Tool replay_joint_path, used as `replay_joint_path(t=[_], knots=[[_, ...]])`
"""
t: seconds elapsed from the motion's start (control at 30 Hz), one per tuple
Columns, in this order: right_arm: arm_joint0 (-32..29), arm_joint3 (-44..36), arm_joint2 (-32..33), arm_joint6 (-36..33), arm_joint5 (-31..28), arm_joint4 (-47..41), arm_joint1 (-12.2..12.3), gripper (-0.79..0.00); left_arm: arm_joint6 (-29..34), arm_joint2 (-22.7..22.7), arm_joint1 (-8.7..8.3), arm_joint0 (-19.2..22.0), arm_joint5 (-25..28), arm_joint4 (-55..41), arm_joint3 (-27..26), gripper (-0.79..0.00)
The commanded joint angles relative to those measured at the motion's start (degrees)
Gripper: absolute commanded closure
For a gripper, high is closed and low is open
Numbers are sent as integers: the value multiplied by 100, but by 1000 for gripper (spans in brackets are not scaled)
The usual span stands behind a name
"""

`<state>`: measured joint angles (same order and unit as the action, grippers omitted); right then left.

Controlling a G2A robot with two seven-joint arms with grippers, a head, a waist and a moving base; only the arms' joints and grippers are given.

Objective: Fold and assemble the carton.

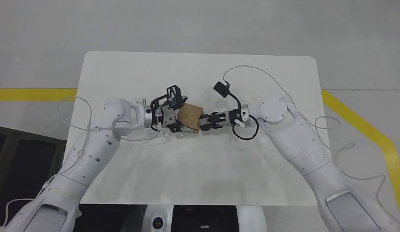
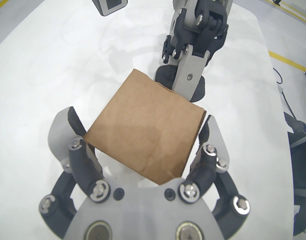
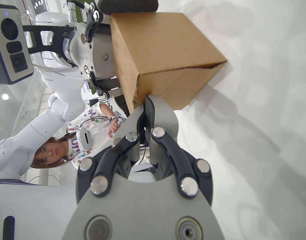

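Jaws: left gripper [image 2: 140,123] spread wide, straddling the carton [image 3: 163,43]; right gripper [image 3: 145,101] nearly closed, pinching one edge. Carton looks squared up; final closing likely remains.

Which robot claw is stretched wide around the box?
The left gripper: its fingers straddle the whole carton, one each side. The right gripper pinches just one edge.

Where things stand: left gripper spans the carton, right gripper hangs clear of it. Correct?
No: the right gripper is not clear; the right wrist view shows it pinching an edge of the carton. The left gripper does span the carton.
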<state>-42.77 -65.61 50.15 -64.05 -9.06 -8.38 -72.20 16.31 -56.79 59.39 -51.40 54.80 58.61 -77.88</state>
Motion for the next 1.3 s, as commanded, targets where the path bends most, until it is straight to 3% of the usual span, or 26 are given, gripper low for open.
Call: replay_joint_path(t=[0.0,0.17,0.3,0.4,0.47,0.53,0.6,0.8,1.03,1.13,1.27], knots=[[-48,-47,82,50,-53,-26,23,0,31,-58,-20,-37,64,-129,-35,-785],[-274,-260,415,154,-198,-69,130,0,352,-249,-105,-163,320,-704,-81,-785],[-506,-514,705,224,-407,-53,229,-105,672,-482,-210,-292,320,-1215,-247,-785],[-624,-662,889,276,-680,5,289,-314,855,-664,-279,-373,313,-1568,-345,-785],[-686,-737,984,310,-990,-57,311,-388,918,-789,-319,-435,256,-1879,-427,-785],[-719,-757,1041,374,-1339,-83,321,-671,1014,-921,-360,-488,151,-2227,-529,-785],[-713,-722,1063,418,-1685,-117,321,-785,1139,-1051,-401,-531,30,-2486,-648,-785],[-578,-318,1127,862,-3090,-470,266,-785,1276,-1540,-493,-404,-506,-2995,-690,-785],[-210,216,1349,2040,-4631,531,219,-785,1773,-1964,-593,-27,-836,-3395,-501,-785],[-105,273,1588,2738,-4802,1404,226,-785,1994,-2086,-636,38,-907,-3504,-441,-785],[-181,-67,2072,3717,-4434,2950,289,-785,2305,-2221,-691,106,-969,-3729,-354,-785]])
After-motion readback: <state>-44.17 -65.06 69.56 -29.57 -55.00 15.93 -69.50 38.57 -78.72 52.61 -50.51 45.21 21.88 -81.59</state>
